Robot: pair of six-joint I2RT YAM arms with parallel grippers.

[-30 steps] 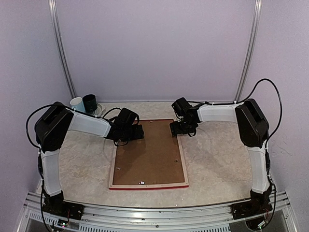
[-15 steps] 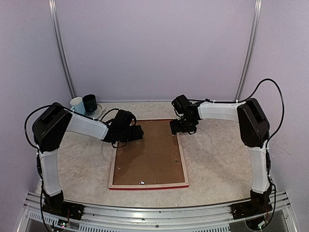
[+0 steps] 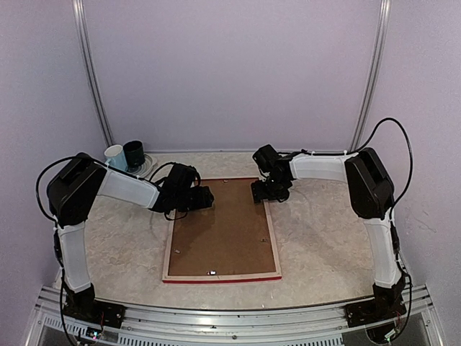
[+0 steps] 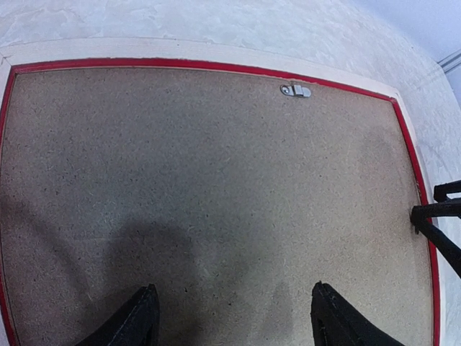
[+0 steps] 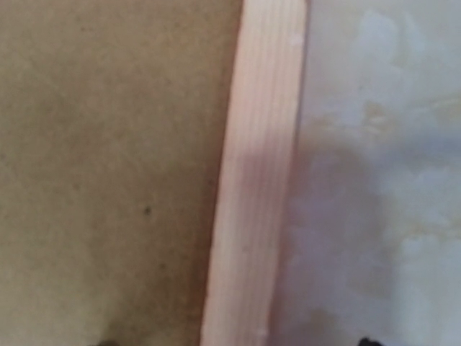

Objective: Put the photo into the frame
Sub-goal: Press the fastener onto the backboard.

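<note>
Photo shows in none of my views (possibly under the backing board (image 3: 222, 231)), the frame (image 3: 222, 276) lies face down on the worktop (image 3: 324, 238), board seated, left claw (image 4: 232, 321) and right claw (image 3: 261, 194) both spread empty at its far corners, so I judge insertion unconfirmed.

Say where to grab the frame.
Its right rail, near the far corner, from straight above. The frame lies flat, back up, with the board filling it, so only the narrow pale rails are exposed. The right gripper hangs there, fingers open astride that rail; the outer one would probably have to hook under the outside edge.
</note>
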